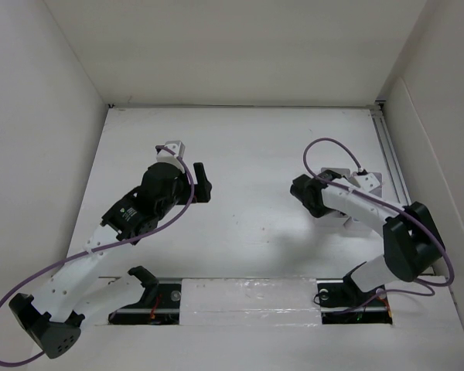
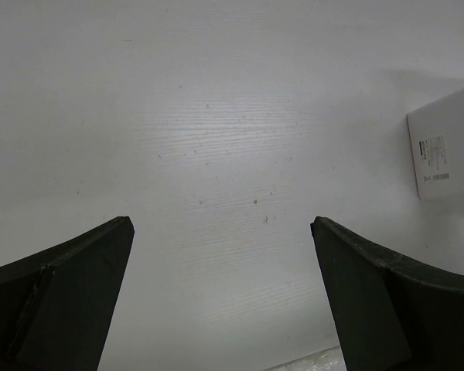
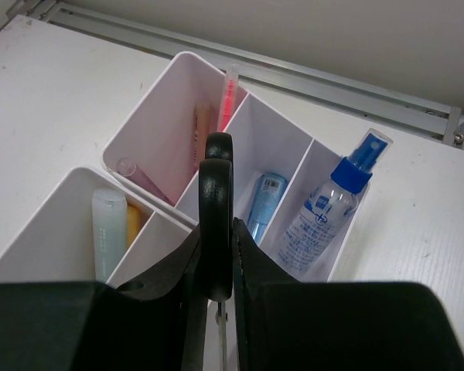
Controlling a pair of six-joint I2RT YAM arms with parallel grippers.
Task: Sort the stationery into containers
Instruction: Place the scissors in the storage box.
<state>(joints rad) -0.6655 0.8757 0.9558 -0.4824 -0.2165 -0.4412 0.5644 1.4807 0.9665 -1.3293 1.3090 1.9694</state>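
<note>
The left gripper (image 2: 221, 224) is found over bare counter (image 1: 255, 147), left of centre, its jaws spread wide and holding nothing. The right gripper (image 3: 216, 259) is found near the right edge, its jaws clamped on the black-handled scissors (image 3: 215, 185), which are held above the white bins (image 3: 158, 116). A red pen (image 3: 229, 93), a blue marker (image 3: 261, 207) and a blue-capped bottle (image 3: 325, 209) are noted inside the bins.

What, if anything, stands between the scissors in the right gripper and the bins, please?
Nothing visible does. The right gripper holds the scissors over the bins, with open air between; the compartments nearest already hold a blue marker and a spray bottle.
</note>
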